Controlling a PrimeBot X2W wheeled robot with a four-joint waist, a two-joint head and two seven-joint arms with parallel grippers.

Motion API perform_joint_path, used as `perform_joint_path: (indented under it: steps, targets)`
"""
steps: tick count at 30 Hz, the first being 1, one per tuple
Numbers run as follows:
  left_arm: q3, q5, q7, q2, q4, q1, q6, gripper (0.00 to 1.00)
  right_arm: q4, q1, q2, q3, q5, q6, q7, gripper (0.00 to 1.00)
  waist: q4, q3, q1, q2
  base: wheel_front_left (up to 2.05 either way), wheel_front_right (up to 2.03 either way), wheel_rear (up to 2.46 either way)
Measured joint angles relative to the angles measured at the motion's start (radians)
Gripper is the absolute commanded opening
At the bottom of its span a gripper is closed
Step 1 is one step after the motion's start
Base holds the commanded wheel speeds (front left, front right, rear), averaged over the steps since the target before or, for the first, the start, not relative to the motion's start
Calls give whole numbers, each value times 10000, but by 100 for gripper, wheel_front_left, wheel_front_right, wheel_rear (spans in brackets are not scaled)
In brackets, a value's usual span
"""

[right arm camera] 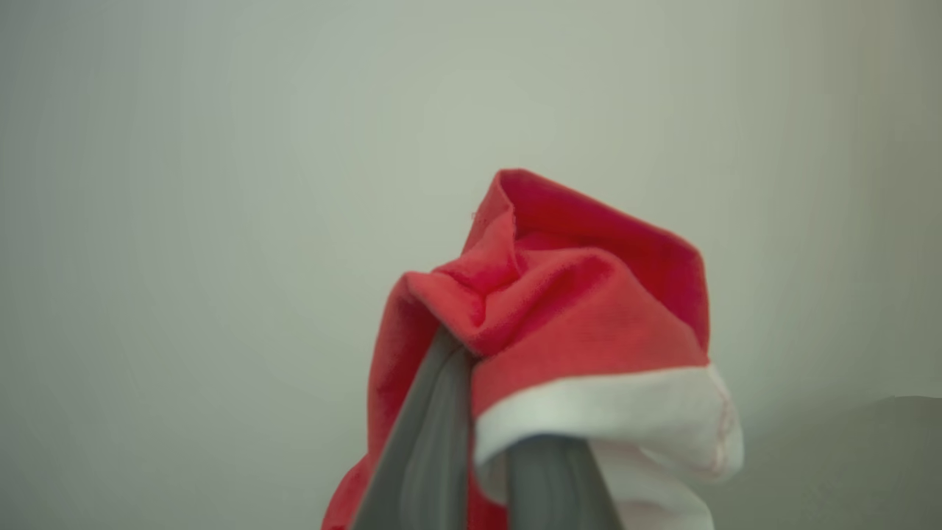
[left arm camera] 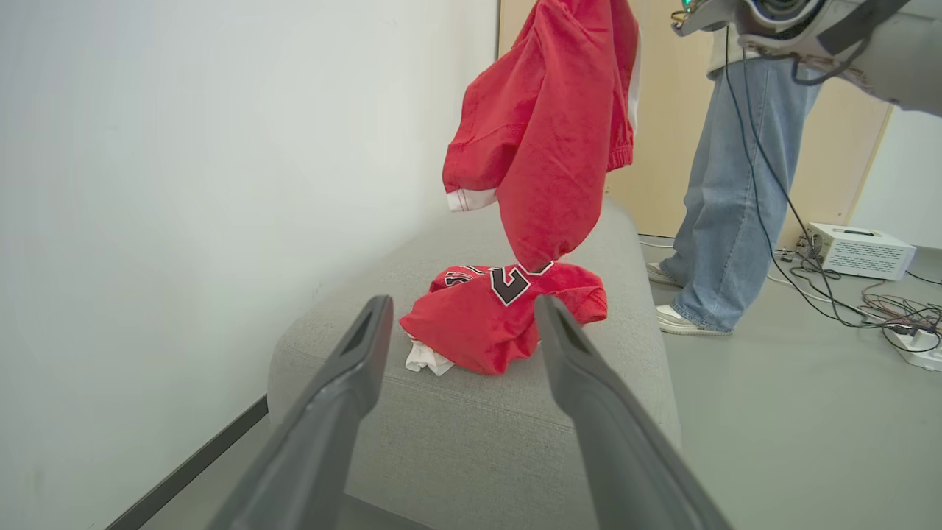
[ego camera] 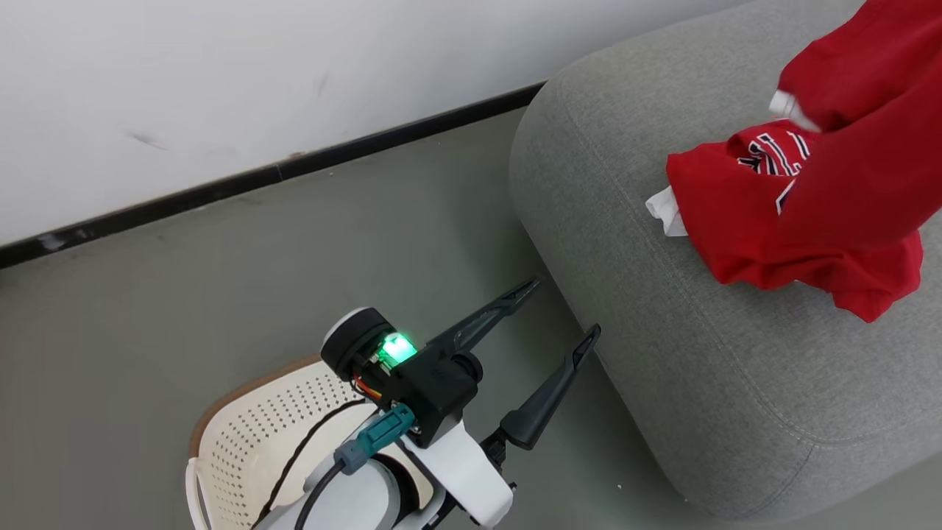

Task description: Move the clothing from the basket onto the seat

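So my right gripper (right arm camera: 489,412) was clamped shut on a bunched-up fold of a red garment (right arm camera: 574,294), with the white trim folded over one finger, and the rest of it was dangling above the seat (ego camera: 662,368). From my left wrist view the red garment (left arm camera: 544,147) hung straight down, and its bottom end looked like it was touching the jersey (left arm camera: 500,316), though I couldn't say for sure. The jersey (ego camera: 736,221) itself was lying crumpled on top of the seat (left arm camera: 478,427), close to the rounded end, black-and-white lettering showing and a bit of white fabric poking out on the side facing that end. My left gripper (ego camera: 564,308) was spread wide open with nothing in it, hovering over the floor just beside the seat's rounded end, fingers pointing at the pile. The basket (ego camera: 257,434) sat on the floor under my left forearm, which hid most of its inside, so no idea what was in there. A person (left arm camera: 728,184) in jeans was standing by the far side of the seat, with a white box (left arm camera: 857,250) and some cables on the floor beyond.
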Motion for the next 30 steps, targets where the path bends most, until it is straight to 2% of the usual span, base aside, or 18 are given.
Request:
perform_joint_path:
  steps: [6,12,20,30]
  targets:
    - [21,155,209,98,-299,-252,46,100,692,-638,-341,-617,-42,0,-6,0,93,435,0,0,0,0,0]
    - [-4,330,437,142,-491,-432,48,100,1672,-759,-353,-732,-393,0,-44,0,200,888,0,0,0,0,0]
    - [-130,410,631,150,-596,-669,46,100,2819,-439,199,-535,-525,0,-201,0,320,1413,0,0,0,0,0]
    - [-224,554,775,169,-709,-1010,31,100,4077,58,1252,-198,-608,0,-265,0,465,2089,0,0,0,0,0]
